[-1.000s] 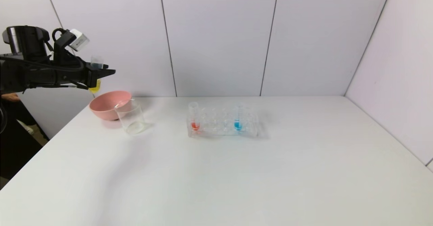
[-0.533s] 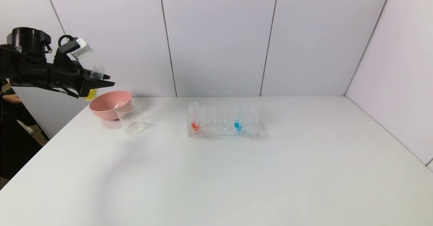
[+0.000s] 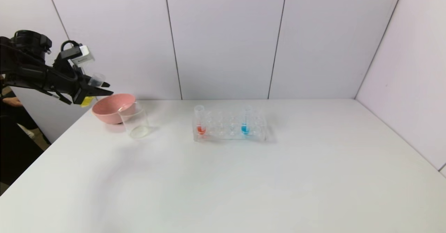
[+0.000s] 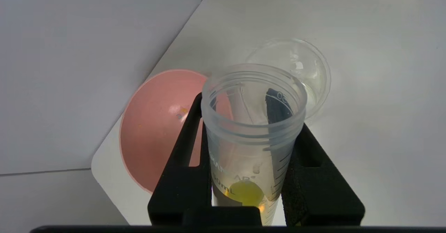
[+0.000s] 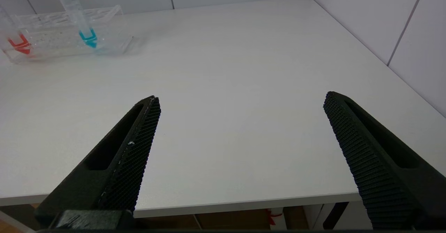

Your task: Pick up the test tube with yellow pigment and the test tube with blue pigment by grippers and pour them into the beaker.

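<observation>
Yellow-pigment test tube (image 4: 252, 138) sits clamped between the left gripper (image 3: 91, 90) jaws, tipped with its open mouth leaning toward the beaker (image 3: 135, 120) just ahead and below — a pose that suits lining up a pour. Pink bowl (image 3: 110, 108) lies ahead and left of the jaws. Blue-pigment test tube (image 5: 81, 20) waits in the rack (image 5: 111, 34), far ahead of the right gripper (image 5: 240, 104) — its jaws spread wide, empty.

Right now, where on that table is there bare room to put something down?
Bare: the table in front of the tube rack and right of it to the wall. Crowded: the back left corner, where bowl and beaker sit close together.
</observation>
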